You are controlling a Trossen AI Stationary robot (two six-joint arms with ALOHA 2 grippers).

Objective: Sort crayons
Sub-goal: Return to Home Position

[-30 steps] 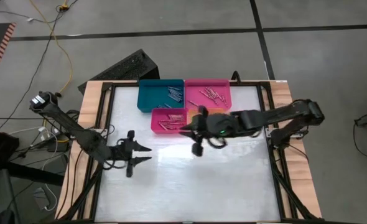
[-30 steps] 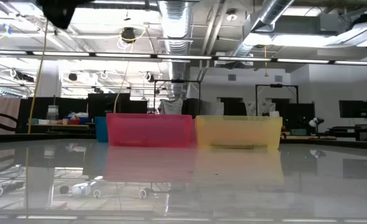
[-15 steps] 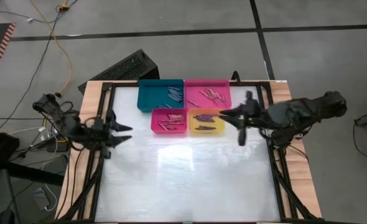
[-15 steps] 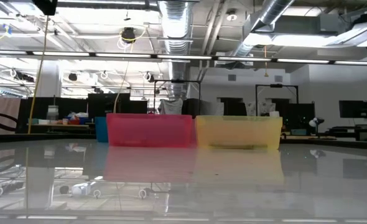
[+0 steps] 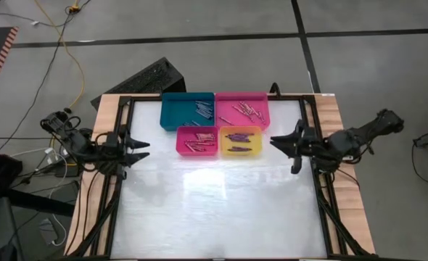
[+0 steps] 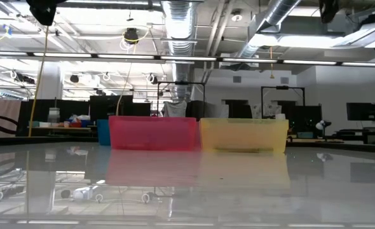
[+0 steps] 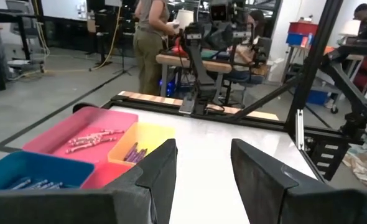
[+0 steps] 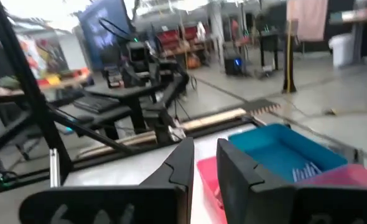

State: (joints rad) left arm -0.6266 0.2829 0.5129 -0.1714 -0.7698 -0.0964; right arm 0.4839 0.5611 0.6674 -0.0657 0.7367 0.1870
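Observation:
Four trays stand at the table's far middle: a blue tray (image 5: pixel 187 111), a pink tray (image 5: pixel 241 109), a darker pink tray (image 5: pixel 197 141) and a yellow tray (image 5: pixel 240 141). Crayons (image 5: pixel 202 110) lie in each, sticks of one colour per tray, purple crayons (image 5: pixel 236 136) in the yellow one. My left gripper (image 5: pixel 146 149) hovers open and empty at the table's left edge, pointing level toward the trays (image 7: pixel 78 134). At the right edge my right gripper (image 5: pixel 275 141) also points level toward them. Its fingers (image 8: pixel 183 162) stand a narrow gap apart with nothing between.
A dark speckled block lies on the floor behind the table's far left corner. Wooden strips (image 5: pixel 107 123) and black frame rails border the white table top (image 5: pixel 214 203). Beyond the table, people (image 7: pixel 149 37) stand at workbenches.
My right gripper has drawn back from over the yellow tray to the table's right edge, uncovering that tray. My left gripper has pulled back from the table's left middle toward its left edge and risen a little. The trays and crayons lie as before.

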